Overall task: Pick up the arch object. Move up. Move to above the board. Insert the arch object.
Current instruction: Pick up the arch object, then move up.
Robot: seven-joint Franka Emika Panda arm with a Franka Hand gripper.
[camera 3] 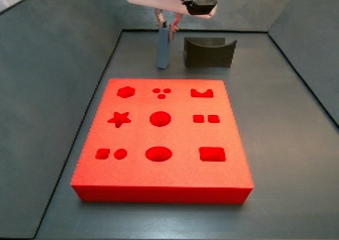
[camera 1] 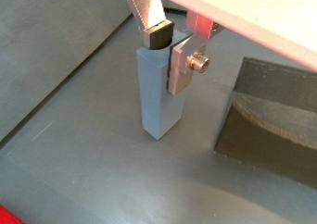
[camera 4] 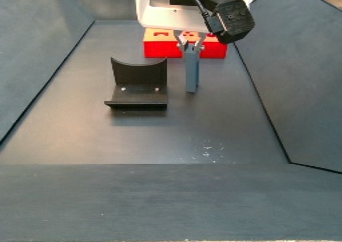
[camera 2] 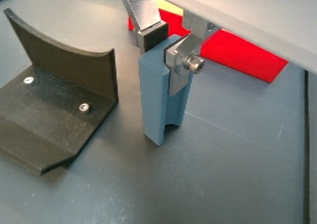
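The arch object (camera 1: pixel 154 93) (camera 2: pixel 156 103) is a slim pale blue-grey piece standing upright on the dark floor. My gripper (camera 1: pixel 171 48) (camera 2: pixel 166 48) is at its top, shut on it, with the dark pad on one face and the silver finger plate (camera 1: pixel 183 68) on the opposite face. In both side views the arch object (camera 3: pixel 162 49) (camera 4: pixel 193 72) hangs under the gripper (camera 3: pixel 169 26) (camera 4: pixel 191 43), its foot at floor level. The red board (camera 3: pixel 162 130) (camera 4: pixel 163 48) (camera 2: pixel 242 54) lies flat a short way from it.
The dark fixture (camera 2: pixel 56 98) (camera 1: pixel 266 107) (camera 3: pixel 208 52) (camera 4: pixel 138 84) stands close beside the arch object. Sloped grey walls (camera 4: pixel 54 66) enclose the floor on both sides.
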